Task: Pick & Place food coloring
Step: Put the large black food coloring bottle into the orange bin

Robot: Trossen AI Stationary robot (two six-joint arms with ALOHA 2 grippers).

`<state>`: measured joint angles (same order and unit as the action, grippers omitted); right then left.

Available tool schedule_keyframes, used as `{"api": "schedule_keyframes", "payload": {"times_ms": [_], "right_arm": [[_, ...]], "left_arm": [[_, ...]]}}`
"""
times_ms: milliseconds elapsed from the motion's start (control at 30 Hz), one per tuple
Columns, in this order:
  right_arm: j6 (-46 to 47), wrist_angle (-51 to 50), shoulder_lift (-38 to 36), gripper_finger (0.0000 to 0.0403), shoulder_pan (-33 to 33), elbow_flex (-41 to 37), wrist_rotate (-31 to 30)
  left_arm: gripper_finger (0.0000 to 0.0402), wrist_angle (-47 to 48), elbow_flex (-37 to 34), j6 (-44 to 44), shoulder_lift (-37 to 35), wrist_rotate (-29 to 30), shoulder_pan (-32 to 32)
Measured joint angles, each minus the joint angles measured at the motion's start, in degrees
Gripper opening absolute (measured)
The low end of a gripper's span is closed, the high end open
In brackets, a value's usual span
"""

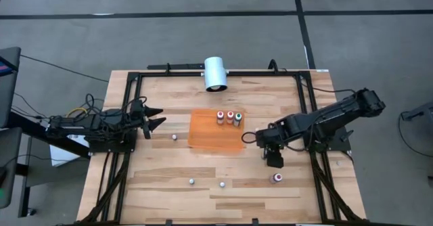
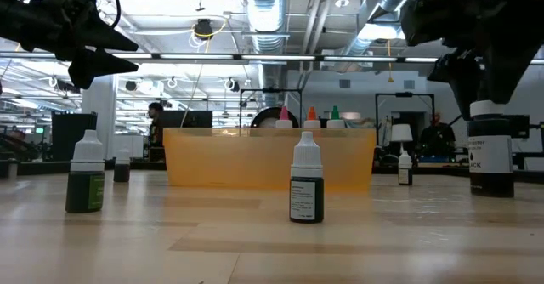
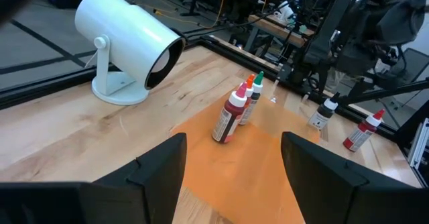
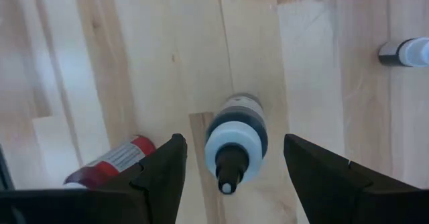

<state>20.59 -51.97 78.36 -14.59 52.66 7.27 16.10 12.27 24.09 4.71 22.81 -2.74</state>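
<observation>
The right gripper [image 4: 228, 158], fingers spread, hangs directly above a dark bottle [image 4: 236, 141], which could tip if one finger clips its pale cap

Two dark jointed arms — black cables, blunt matte fingers [image 4: 161, 174]

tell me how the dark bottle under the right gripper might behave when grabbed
The dark bottle is tall, narrow and upright, so an off-centre touch could tip it. Round body: likely rolls if toppled. The open right gripper straddles it; smooth sides may slip.
</observation>
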Motion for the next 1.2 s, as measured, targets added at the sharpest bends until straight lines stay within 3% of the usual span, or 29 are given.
{"api": "schedule_keyframes", "payload": {"times_ms": [533,1200], "right_arm": [[-0.01,0.34,8.22,0.0240,0.00,-0.02,-0.01],[-0.03,1.64,8.36,0.0240,0.17,-0.02,-2.90]], "left_arm": [[0.0235,0.07,0.00,0.09,0.00,-0.02,-0.01],[0.0235,0.09,0.00,0.56,0.02,-0.04,-0.02]]}}
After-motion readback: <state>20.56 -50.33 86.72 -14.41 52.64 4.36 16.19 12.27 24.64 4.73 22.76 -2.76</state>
